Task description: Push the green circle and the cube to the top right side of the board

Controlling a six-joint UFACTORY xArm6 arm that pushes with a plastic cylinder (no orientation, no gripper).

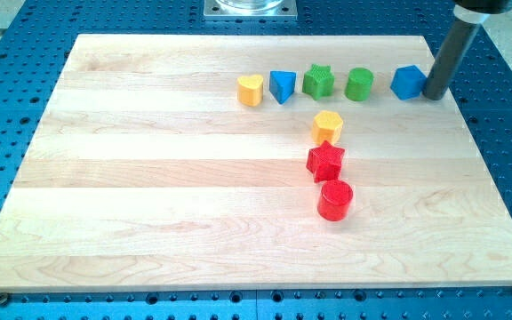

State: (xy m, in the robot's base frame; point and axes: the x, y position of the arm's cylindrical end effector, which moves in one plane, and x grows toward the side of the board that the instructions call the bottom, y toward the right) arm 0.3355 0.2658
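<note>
The green circle point(359, 84) stands near the view's top, right of centre. The blue cube point(406, 82) sits just to its right, a small gap between them. My tip point(436, 95) is down on the board right beside the blue cube's right side, touching or nearly touching it. The rod rises from there to the view's top right corner.
In the same top row, leftward: a green star point(318, 81), a blue triangle point(281, 85), a yellow heart point(251, 90). Below them, in a column: a yellow hexagon point(328, 126), a red star point(325, 161), a red cylinder point(335, 200). The board's right edge point(469, 116) is close to my tip.
</note>
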